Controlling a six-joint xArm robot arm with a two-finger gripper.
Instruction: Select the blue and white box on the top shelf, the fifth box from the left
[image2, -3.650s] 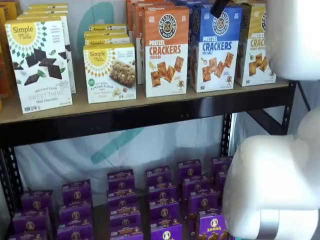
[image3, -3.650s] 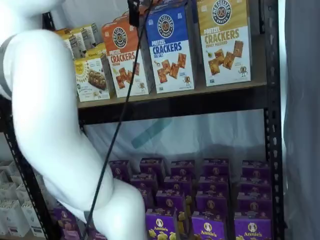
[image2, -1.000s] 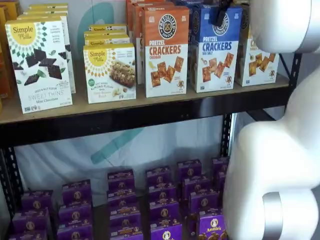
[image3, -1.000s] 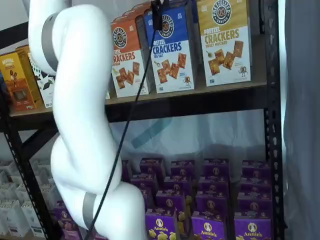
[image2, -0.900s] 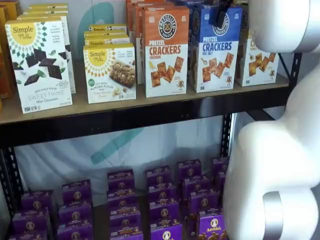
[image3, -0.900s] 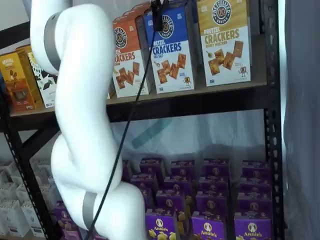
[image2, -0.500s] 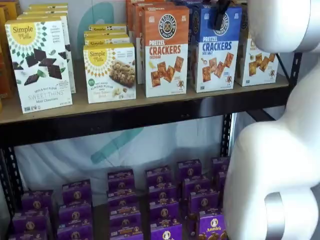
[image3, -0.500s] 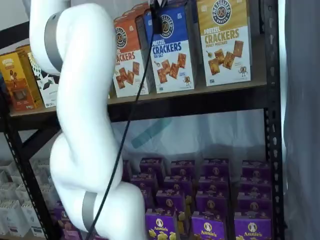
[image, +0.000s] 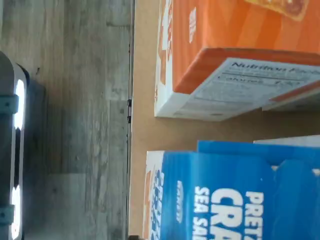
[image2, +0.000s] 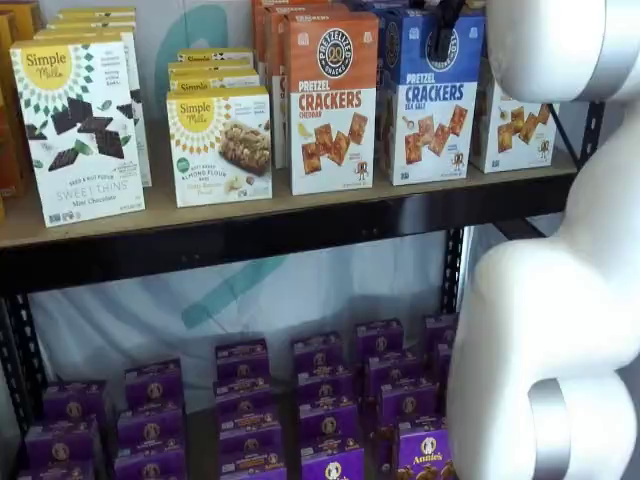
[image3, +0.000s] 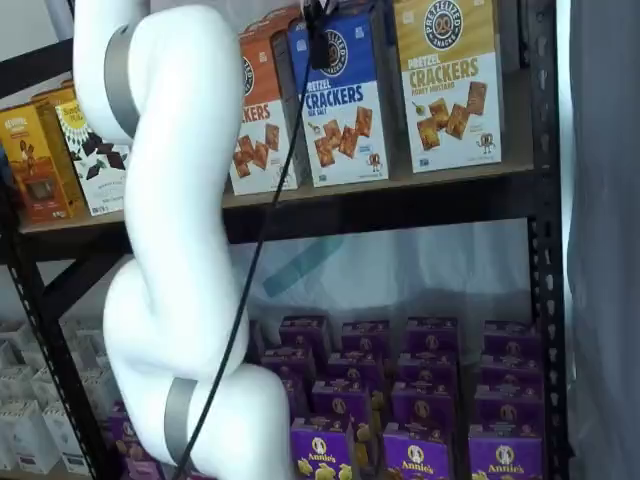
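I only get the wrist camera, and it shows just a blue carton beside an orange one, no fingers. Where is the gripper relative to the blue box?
Observer: In both shelf views the gripper hangs in front of the blue top of the blue and white box, by its round logo.
Operator: Open or closed?
Observer: Cannot tell. The fingers show as one dark shape with no visible gap.
Operator: What stands on the box's far side, away from the orange one?
Observer: A yellow-topped carton stands upright on the top shelf, so the blue box sits between it and the orange carton.
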